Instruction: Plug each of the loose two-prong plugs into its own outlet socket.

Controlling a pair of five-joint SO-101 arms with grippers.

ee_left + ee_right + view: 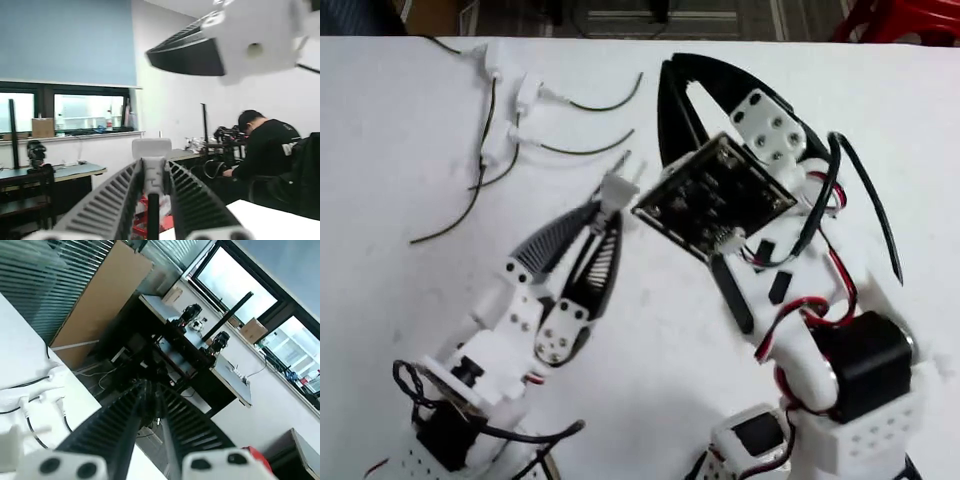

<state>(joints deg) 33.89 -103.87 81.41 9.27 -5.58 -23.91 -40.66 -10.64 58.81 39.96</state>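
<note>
My left gripper (608, 208) is shut on a white two-prong plug (618, 184) near the middle of the table, prongs pointing away from the arm. In the left wrist view the plug (151, 150) sits pinched between the ribbed fingers (112, 200), its black cable hanging below. My right gripper (667, 70) is raised just right of it, black fingers meeting at the tips with nothing between them; in its own view the fingers (115, 425) converge. Three white outlet sockets with dark cables lie at the far left.
The right arm's wrist board (712, 195) and red and black wires (820, 290) hang over the table's right half. The right gripper's finger (190, 50) looms above the left gripper. Bare white table (400, 300) lies left of the left arm.
</note>
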